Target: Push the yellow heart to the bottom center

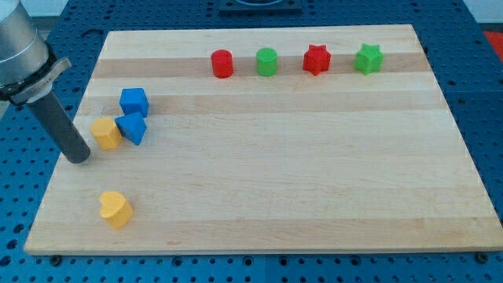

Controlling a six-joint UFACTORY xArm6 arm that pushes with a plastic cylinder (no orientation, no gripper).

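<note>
A pale wooden board (275, 165) is laid on a blue perforated table (487, 118). The dark rod is slanted in from the view's top left; my tip (78, 159), a bare rod end with nothing clamped, is set just left of the yellow block (106, 134). The yellow heart (115, 209) is seen below and right of it, apart. Two blue blocks (134, 101) (132, 127) lie to its right; red cylinder (222, 64), green cylinder (267, 61), red star (316, 60) and green star (368, 59) are lined far to the upper right.

yellow heart (115, 209), blue cube (134, 101), red cylinder (222, 64), green star (368, 59)
</note>
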